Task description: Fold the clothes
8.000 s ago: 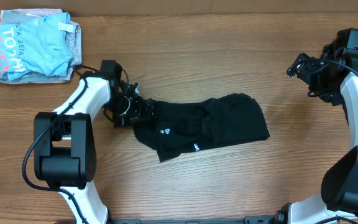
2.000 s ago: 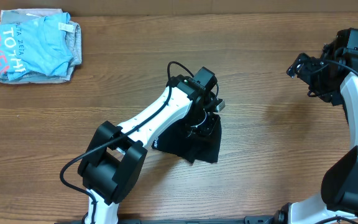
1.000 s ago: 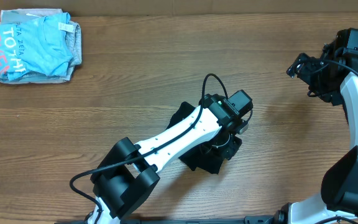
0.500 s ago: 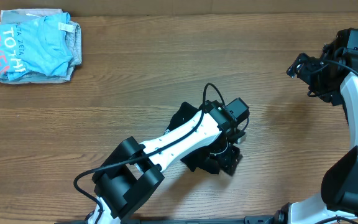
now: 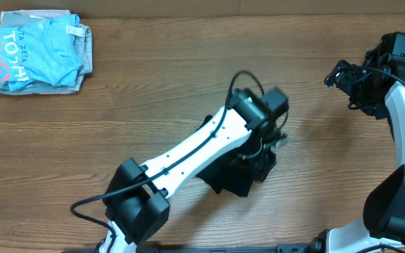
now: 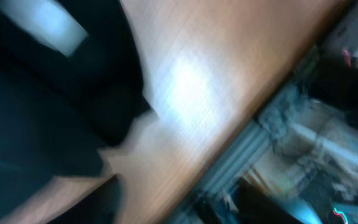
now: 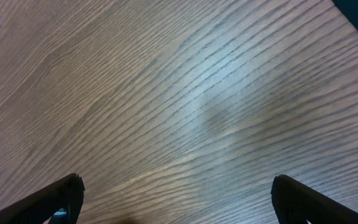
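T-shirt soft matt cloth; table grained wood.

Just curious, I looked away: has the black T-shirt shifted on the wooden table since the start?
Yes. The soft black T-shirt is now bunched smaller, its left edge farther right of the light-blue folded clothes pile, which stayed put.

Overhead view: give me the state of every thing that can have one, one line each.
Black T-shirt: crumpled into a compact bundle.
Pile of clothes: folded and stacked, light blue shirt on top.
Left claw: over the black T-shirt, blurred; open or shut unclear.
Right claw: open, holding nothing.
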Tool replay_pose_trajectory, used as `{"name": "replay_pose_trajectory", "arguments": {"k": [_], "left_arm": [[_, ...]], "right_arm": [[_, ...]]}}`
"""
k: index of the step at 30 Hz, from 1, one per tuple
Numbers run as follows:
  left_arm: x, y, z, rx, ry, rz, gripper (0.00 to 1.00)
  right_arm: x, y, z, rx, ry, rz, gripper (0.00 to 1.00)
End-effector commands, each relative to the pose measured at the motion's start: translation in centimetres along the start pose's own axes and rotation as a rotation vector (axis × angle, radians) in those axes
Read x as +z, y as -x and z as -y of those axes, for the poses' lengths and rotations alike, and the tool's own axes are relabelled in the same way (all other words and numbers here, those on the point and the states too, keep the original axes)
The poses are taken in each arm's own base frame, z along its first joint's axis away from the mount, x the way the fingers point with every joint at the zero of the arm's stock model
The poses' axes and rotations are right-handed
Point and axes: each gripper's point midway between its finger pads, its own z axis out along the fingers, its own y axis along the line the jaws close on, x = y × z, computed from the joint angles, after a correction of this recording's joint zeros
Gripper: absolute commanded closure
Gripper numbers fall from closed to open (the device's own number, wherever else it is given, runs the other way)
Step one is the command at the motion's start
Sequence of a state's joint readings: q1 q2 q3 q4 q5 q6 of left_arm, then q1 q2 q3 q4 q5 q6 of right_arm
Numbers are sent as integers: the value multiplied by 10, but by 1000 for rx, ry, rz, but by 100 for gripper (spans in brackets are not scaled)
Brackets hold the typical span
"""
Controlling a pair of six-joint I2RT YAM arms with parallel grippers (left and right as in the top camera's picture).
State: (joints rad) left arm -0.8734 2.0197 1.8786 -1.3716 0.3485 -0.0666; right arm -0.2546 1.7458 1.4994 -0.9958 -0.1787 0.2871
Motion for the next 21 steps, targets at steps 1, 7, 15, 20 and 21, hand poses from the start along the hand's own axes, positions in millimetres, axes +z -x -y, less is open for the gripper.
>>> {"name": "replay_pose_trajectory", "arguments": {"k": [1, 7, 15, 20, 21], "left_arm": [[-12, 30, -38, -112, 190, 130, 33], [24, 40, -50, -139, 177, 141, 42], [96, 26, -50, -147, 107, -32, 62], [108, 13, -32, -133, 38, -103, 60], [108, 11, -29, -120, 31, -113, 60]], "right_arm": [[-7, 4, -3, -6, 6, 23, 0], [-7, 4, -3, -6, 6, 23, 0], [-7, 4, -3, -6, 6, 23, 0], [-7, 4, -3, -6, 6, 23, 0], [-7, 4, -3, -6, 6, 23, 0]]}}
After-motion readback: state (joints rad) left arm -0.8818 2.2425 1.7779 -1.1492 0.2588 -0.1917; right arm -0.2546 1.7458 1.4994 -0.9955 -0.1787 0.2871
